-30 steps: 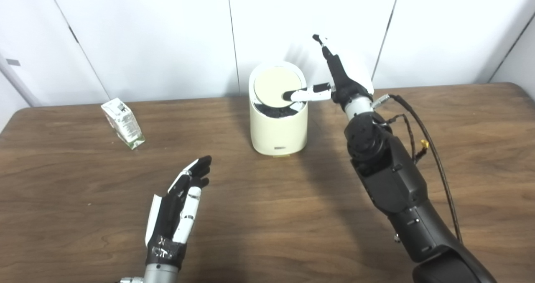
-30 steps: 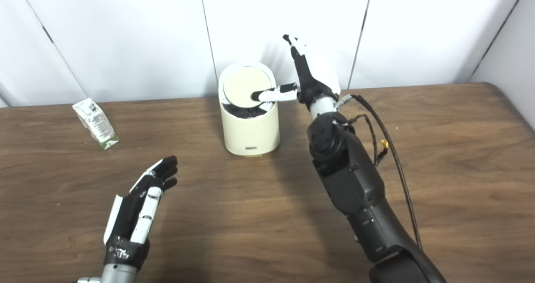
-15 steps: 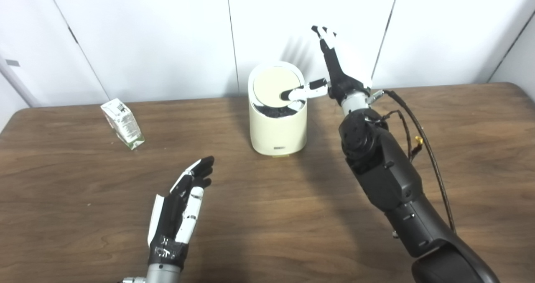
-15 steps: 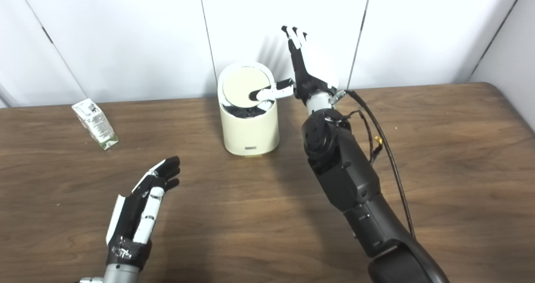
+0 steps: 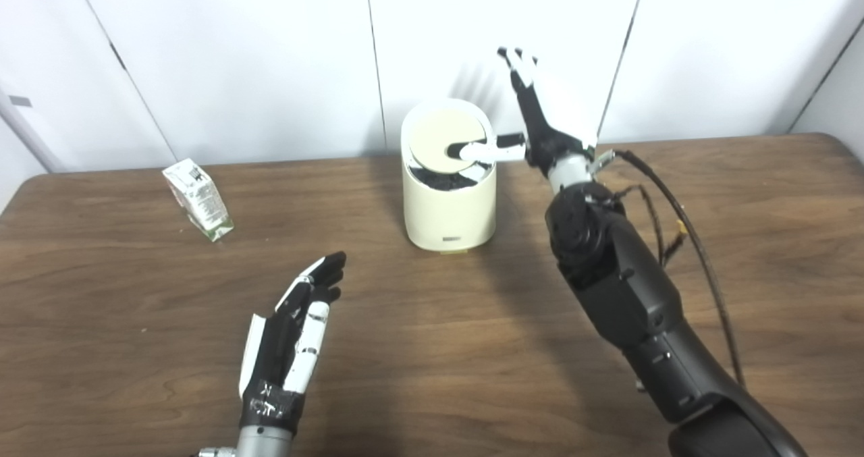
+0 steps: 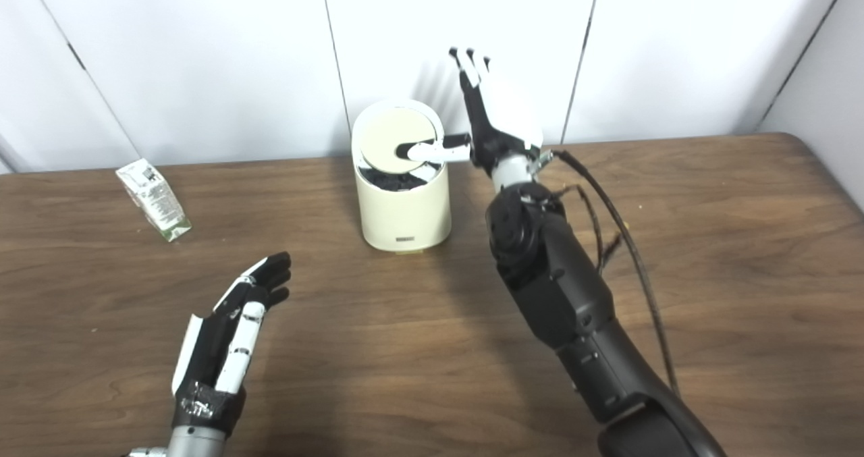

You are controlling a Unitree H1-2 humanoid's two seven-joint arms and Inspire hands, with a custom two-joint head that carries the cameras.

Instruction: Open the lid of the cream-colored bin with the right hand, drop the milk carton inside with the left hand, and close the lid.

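Nearest you, your left hand [image 5: 290,349] waits open, fingers apart, holding nothing; the milk carton [image 5: 199,199] lies tilted beyond it, up-left. Farthest, your right hand [image 5: 540,129] is spread, its thumb resting across the cream-colored bin's [image 5: 449,207] tilted lid [image 5: 442,141].

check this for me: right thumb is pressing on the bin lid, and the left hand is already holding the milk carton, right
Not quite. The left hand is open and empty over the table; the milk carton stands apart at the far left, as the left eye view shows. The right hand does have its thumb on the lid of the bin.
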